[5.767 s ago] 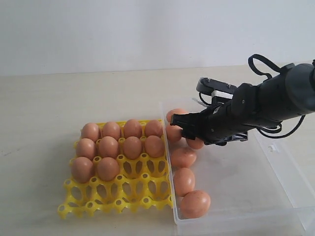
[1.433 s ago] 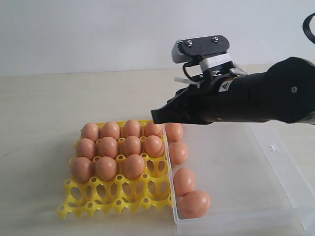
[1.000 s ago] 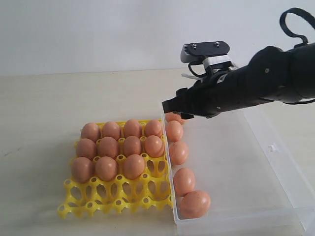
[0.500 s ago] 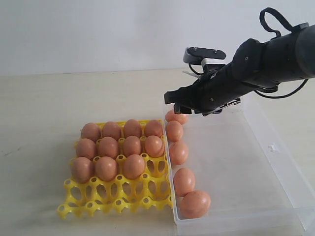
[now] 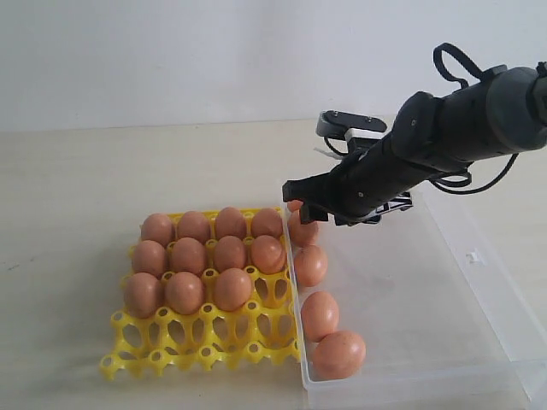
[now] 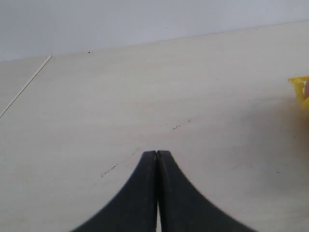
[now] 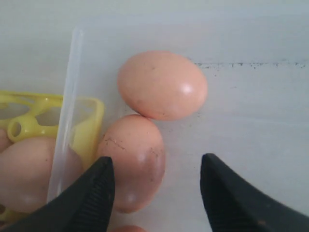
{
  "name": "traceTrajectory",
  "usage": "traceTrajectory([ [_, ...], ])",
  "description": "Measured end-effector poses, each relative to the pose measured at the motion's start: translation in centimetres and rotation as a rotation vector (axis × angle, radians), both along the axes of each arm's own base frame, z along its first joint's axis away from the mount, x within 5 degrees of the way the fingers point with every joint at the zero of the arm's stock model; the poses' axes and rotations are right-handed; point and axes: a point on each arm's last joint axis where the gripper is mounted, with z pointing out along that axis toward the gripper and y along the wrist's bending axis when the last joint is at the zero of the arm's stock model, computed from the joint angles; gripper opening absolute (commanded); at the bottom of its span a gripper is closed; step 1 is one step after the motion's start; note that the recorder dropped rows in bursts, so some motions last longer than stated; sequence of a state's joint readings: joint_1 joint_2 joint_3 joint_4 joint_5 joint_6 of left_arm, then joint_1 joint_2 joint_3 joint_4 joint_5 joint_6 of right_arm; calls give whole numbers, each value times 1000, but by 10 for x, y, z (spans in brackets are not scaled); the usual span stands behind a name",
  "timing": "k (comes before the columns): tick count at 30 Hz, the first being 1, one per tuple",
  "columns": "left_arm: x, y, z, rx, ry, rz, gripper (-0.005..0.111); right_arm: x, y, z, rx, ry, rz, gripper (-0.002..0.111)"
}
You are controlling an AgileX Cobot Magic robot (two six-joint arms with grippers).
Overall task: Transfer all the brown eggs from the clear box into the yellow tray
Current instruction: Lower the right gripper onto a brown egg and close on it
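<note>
Change: right gripper (image 5: 300, 199), back from the yellow tray (image 5: 205, 346), now hangs low over the clear box (image 5: 444, 342), frame centre.
Right gripper: spread wide, holding nothing, above a brown egg (image 7: 131, 162).
Left gripper (image 6: 157, 159): pressed closed, idle.
Meaning: eleven eggs trayed; next pickup looks imminent.

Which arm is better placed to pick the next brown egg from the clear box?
Right. The right gripper is open just above brown eggs in the clear box. The left gripper is shut over the table.
</note>
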State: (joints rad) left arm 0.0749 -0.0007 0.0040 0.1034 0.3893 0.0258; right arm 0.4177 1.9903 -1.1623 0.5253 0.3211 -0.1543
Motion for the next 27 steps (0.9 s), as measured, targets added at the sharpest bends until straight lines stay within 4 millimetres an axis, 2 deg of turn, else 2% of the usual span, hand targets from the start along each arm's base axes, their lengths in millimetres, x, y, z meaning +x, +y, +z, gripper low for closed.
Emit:
traceTrajectory([
  [12, 0, 0, 0, 0, 0, 0, 0, 10, 6, 10, 34, -25, -13, 53],
  [21, 0, 0, 0, 0, 0, 0, 0, 11, 8, -1, 35, 5, -21, 53],
  [27, 0, 0, 0, 0, 0, 0, 0, 15, 18, -7, 36, 9, -5, 53],
])
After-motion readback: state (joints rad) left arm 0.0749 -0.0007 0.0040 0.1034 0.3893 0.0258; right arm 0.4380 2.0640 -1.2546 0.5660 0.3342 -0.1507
